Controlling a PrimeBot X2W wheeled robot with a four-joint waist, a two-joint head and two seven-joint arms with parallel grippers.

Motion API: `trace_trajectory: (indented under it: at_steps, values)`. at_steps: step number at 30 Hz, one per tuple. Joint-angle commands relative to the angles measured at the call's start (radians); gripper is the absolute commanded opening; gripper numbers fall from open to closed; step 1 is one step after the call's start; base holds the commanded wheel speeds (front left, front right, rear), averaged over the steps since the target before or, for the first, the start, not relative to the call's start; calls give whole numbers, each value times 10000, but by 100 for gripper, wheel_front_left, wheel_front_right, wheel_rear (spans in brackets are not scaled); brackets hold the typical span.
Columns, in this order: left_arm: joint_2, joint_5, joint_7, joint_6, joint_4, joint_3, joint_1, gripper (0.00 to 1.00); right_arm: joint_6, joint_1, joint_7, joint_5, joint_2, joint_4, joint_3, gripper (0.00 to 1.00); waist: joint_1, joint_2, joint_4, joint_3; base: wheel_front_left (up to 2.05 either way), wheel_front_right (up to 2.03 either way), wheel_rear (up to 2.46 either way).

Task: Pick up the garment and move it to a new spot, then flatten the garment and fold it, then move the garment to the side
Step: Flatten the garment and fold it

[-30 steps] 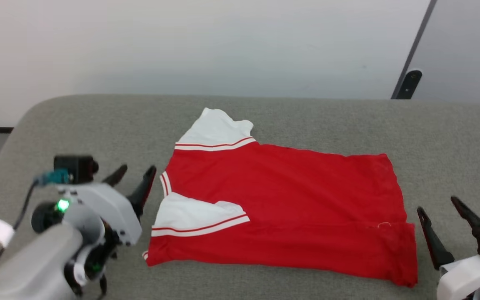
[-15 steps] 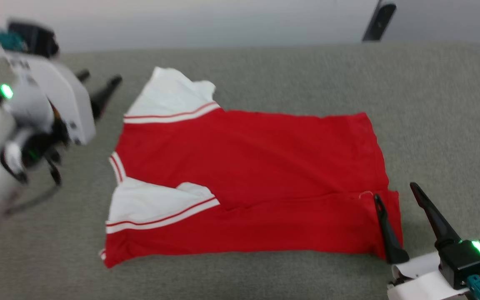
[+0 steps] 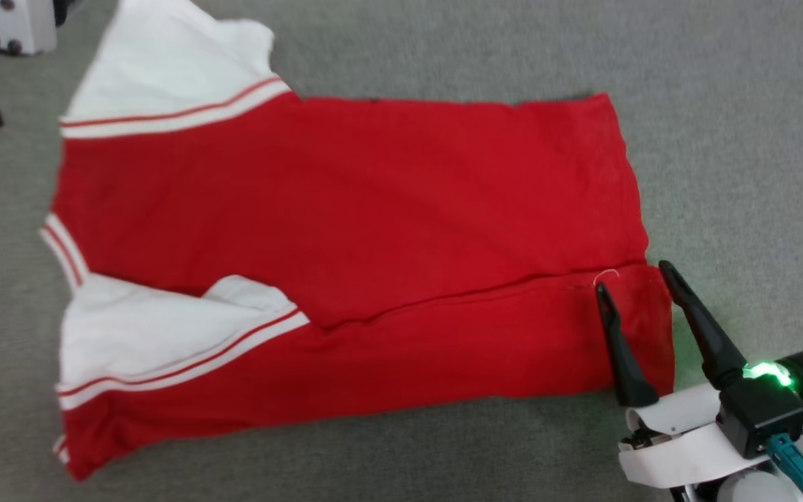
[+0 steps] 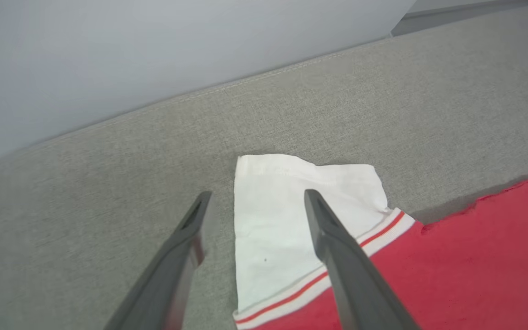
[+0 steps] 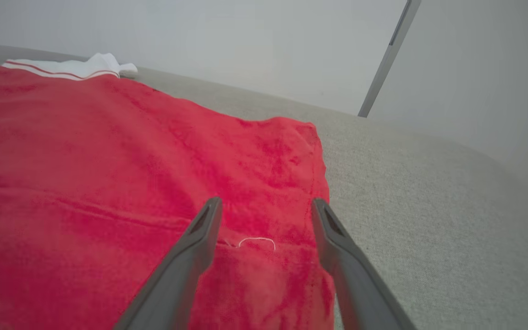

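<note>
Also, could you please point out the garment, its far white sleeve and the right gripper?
garment (image 3: 373, 202), head view, red body.
far white sleeve (image 4: 268, 220), left wrist view, mid-sleeve.
right gripper (image 3: 633, 275), head view, between fingertips.

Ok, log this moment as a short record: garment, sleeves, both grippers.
garment: red T-shirt, plain side up, spread on the grey cushion, with a fold line along its near side
far sleeve: white with striped trim, lying flat
near sleeve: white, folded onto the red body
left gripper: open, fingers straddling the far sleeve's edge, holding nothing
right gripper: open, at the near hem corner, holding nothing
</note>
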Motion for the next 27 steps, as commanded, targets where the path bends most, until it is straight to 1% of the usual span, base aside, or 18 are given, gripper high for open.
trace_trajectory:
  at_steps: [1, 6, 9, 14, 16, 17, 20, 22, 23, 24, 25, 27]
  values:
    - [-37, 80, 178, 37, 110, -37, -249, 100, -16, -243, -44, 68, 70, -2, 78, 100, 0, 0, -707, 1177, 0, 0, 0]
    - [-219, 267, 1126, 123, 606, -359, -816, 100, -16, -364, -45, 235, 158, 129, 222, 100, 0, 0, -846, 1422, 0, 0, 0]
    - [-167, 387, 1610, 201, 872, -520, -1043, 100, -16, -424, -46, 302, 201, 188, 348, 100, 0, 0, -986, 1492, 0, 0, 0]
    - [-23, 655, 2286, 200, 1182, -877, -1213, 100, -16, -525, -46, 493, 251, 228, 438, 100, 0, 0, -1222, 1597, 0, 0, 0]
    - [-80, 632, 2568, 362, 1334, -958, -1152, 100, -16, -505, -46, 578, 270, 274, 415, 100, 0, 0, -1296, 1627, 0, 0, 0]
    - [-102, 708, 2723, 327, 1359, -1074, -1152, 100, -16, -490, -46, 580, 273, 296, 400, 100, 0, 0, -1317, 1645, 0, 0, 0]
    - [-188, 754, 3231, 471, 1522, -1324, -1029, 100, -16, -517, -47, 614, 299, 355, 426, 100, 0, 0, -1383, 1678, 0, 0, 0]
    - [-284, 641, 3603, 696, 1657, -1393, -934, 100, -16, -561, -47, 618, 314, 379, 449, 100, 0, 0, -1419, 1703, 0, 0, 0]
    - [-350, 605, 3881, 761, 1700, -1475, -858, 89, -16, -560, -47, 632, 318, 420, 445, 100, 0, 0, -1429, 1705, 0, 0, 0]
    - [-409, 574, 4122, 887, 1733, -1542, -789, 60, -16, -570, -47, 651, 322, 449, 442, 100, 0, 0, -1436, 1703, 0, 0, 0]
    - [-468, 479, 4346, 1095, 1812, -1540, -740, 38, -16, -596, -47, 654, 326, 472, 442, 100, 0, 0, -1442, 1701, 0, 0, 0]
    - [-597, 404, 4732, 1444, 1856, -1570, -702, 0, -16, -650, -47, 637, 331, 510, 448, 100, 0, 0, -1448, 1701, 0, 0, 0]
